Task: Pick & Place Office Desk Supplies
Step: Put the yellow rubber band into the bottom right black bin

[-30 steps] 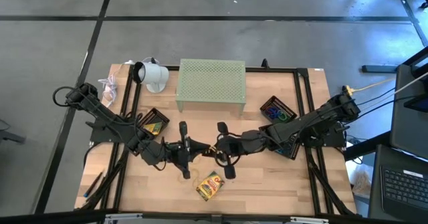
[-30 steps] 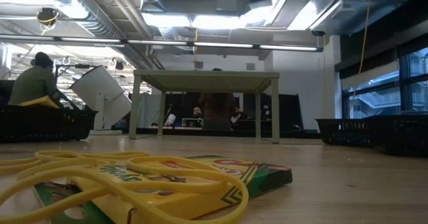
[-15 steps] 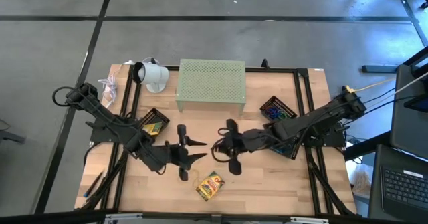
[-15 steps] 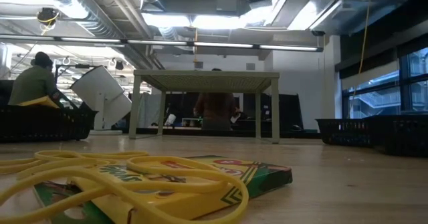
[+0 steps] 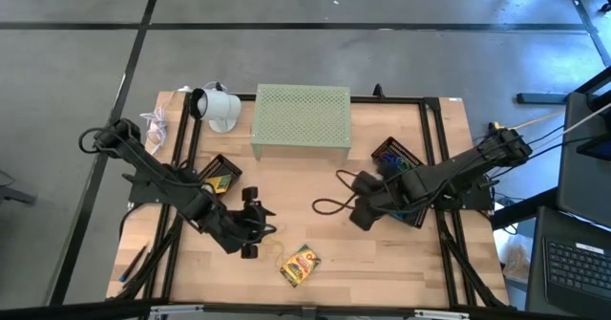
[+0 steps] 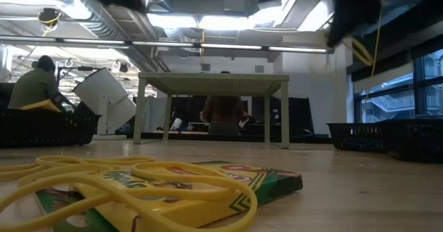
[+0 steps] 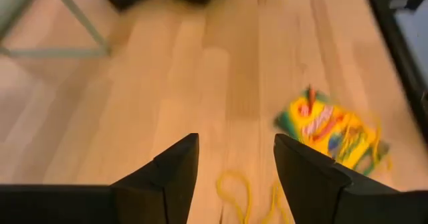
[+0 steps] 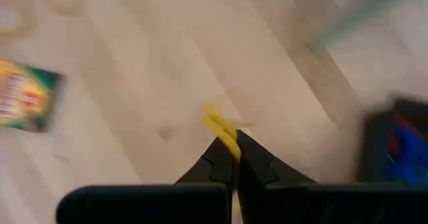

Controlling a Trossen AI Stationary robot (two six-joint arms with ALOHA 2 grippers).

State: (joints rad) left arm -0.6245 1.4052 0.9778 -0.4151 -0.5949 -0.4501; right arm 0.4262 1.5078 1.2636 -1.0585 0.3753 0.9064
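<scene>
Stand (image 5: 302, 119) behind right gripper (image 8: 231, 158) (pinching rubber band (image 8: 221, 130)); crayon box (image 5: 300, 265) nearby

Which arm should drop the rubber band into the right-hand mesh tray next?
Right. The right gripper is shut on a yellow rubber band and sits beside the right mesh tray. The left gripper is open, empty, near the crayon box.

robotics lab: exposed ceiling ducts (image 6: 83, 10)

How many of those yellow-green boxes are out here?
2. One box lies loose on the table; another sits in the left tray. More may be hidden in the trays.
</scene>
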